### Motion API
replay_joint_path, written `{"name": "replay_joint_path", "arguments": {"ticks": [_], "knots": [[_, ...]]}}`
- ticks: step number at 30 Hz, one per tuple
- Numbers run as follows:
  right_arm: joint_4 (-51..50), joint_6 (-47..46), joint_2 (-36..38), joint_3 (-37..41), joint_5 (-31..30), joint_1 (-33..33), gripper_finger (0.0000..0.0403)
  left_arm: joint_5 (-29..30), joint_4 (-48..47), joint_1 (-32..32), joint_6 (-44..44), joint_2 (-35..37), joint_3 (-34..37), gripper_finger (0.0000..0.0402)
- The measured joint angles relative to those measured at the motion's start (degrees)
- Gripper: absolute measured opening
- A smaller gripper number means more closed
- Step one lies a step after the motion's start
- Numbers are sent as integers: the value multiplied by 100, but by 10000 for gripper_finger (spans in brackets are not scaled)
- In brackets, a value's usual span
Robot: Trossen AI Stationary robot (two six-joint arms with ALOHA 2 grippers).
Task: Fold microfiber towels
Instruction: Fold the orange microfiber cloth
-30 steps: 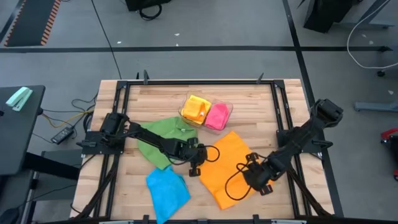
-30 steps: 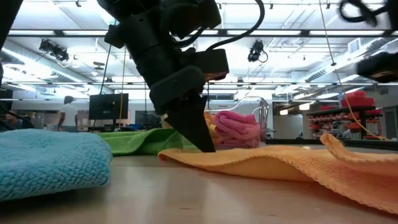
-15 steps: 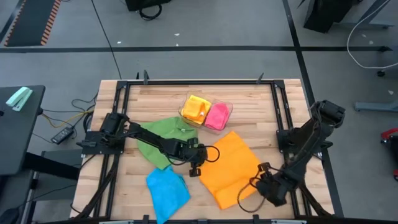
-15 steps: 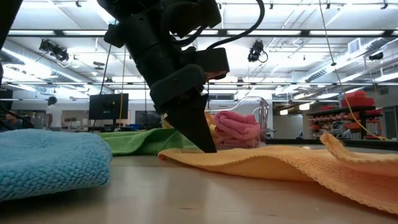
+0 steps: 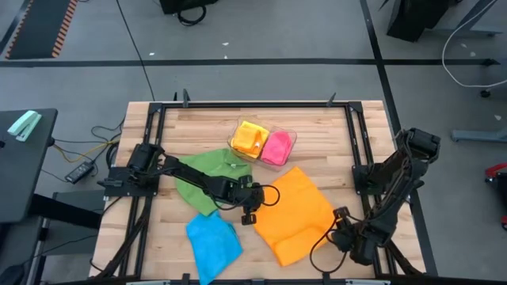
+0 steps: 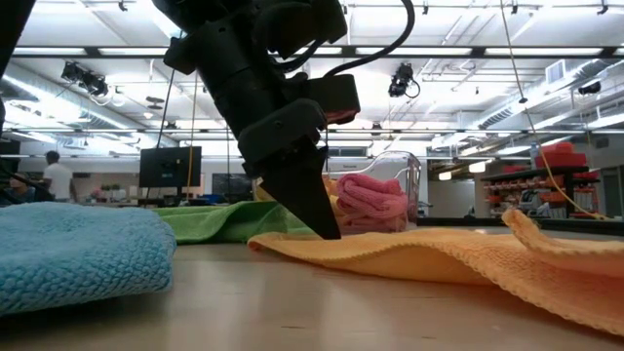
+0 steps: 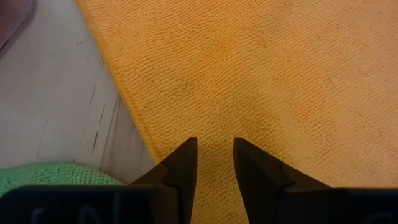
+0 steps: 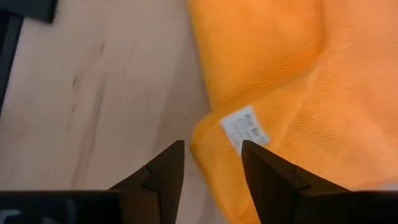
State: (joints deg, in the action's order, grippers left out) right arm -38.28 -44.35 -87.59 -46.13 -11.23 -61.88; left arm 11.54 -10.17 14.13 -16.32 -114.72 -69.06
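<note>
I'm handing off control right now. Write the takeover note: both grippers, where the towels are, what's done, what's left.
Left gripper: open, tips down on the near-left edge of the orange towel, nothing pinched.
Right gripper: open, empty, at the table's right front over the orange towel's corner with the white tag.
Orange towel: spread mid-table, one corner turned over, not folded.
Green towel: loose under the left arm.
Blue towel: front left, bunched.
Yellow towel and pink towel: folded in the clear tray.
Left: fold orange, green, blue.
</note>
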Motion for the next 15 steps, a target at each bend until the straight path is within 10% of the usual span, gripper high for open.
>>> {"name": "replay_joint_path", "arguments": {"ticks": [15], "knots": [[181,127,0,114,324,63,38,31,-82,0,243,9,-137,112]]}}
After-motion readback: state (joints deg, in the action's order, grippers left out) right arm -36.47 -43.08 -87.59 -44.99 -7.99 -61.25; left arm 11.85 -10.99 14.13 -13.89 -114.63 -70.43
